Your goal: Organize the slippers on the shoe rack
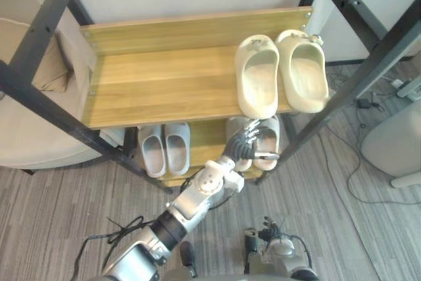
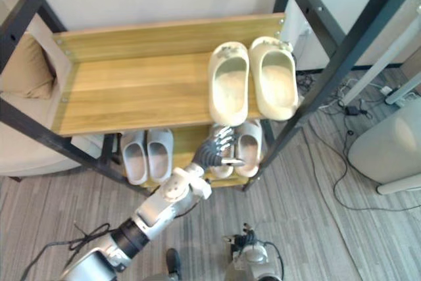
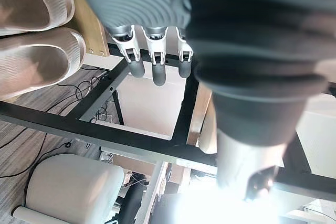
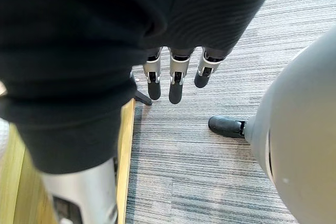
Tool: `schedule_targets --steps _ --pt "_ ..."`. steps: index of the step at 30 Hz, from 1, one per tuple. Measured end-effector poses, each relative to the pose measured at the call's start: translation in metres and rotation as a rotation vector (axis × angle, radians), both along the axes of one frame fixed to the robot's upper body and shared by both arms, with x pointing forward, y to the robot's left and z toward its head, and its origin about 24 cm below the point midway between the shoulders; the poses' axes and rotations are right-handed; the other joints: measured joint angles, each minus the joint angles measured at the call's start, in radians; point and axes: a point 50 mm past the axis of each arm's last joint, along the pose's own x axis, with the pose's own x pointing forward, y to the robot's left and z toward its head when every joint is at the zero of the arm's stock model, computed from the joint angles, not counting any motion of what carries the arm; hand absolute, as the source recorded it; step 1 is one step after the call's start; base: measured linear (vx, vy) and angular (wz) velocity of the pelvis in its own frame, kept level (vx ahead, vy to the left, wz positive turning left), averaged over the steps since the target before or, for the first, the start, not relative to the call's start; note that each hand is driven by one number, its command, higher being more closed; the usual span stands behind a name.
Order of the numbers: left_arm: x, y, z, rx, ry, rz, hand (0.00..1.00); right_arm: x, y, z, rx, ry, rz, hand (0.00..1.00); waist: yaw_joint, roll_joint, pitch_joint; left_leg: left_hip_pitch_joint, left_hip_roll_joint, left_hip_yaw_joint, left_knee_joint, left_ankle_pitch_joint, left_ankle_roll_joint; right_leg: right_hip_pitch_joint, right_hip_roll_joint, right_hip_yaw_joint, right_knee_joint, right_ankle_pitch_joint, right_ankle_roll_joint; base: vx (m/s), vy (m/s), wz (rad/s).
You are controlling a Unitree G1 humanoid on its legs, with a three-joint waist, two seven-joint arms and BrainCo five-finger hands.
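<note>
Wooden shoe rack (image 1: 164, 83) looks nearly sorted. On its lower level, a pale grey pair (image 1: 164, 149) sits side by side at the left. Next along, the left hand (image 1: 243, 144) hovers with relaxed, empty fingers over a beige pair (image 1: 271, 133) (contact I cannot tell). Top right, a cream pair (image 1: 281, 74) lies together, overhanging the front edge. Straightening these two pairs seems to be what remains. The right hand (image 4: 176, 77) hangs slack and empty above the floor (image 4: 210, 182).
</note>
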Motion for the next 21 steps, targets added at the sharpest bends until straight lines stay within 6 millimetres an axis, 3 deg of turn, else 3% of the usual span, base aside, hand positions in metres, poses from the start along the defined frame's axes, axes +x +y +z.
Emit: schedule_targets --steps 6,13,21 --pt "-0.007 -0.006 0.008 -0.073 0.016 -0.043 0.00 0.002 0.000 0.001 -0.001 -0.006 0.003 0.00 0.005 0.000 0.000 -0.002 0.000 -0.010 0.000 0.001 0.001 0.003 -0.001 -0.009 0.000 0.000 0.000 0.00 0.000 0.04" --pt "-0.038 -0.038 0.039 -0.228 -0.021 -0.228 0.00 -0.003 0.002 -0.002 -0.006 0.016 0.021 0.00 0.025 0.002 -0.001 -0.009 -0.002 -0.020 0.000 0.002 0.003 0.003 -0.009 -0.012 0.008 -0.001 0.002 0.00 0.000 0.05" --pt "-0.055 -0.051 0.028 -0.217 0.028 -0.317 0.00 -0.003 0.005 -0.003 -0.010 0.024 0.050 0.00 0.037 0.016 -0.008 0.002 -0.008 -0.034 0.005 0.005 0.006 0.024 -0.008 -0.026 0.008 -0.002 0.002 -0.01 -0.003 0.05"
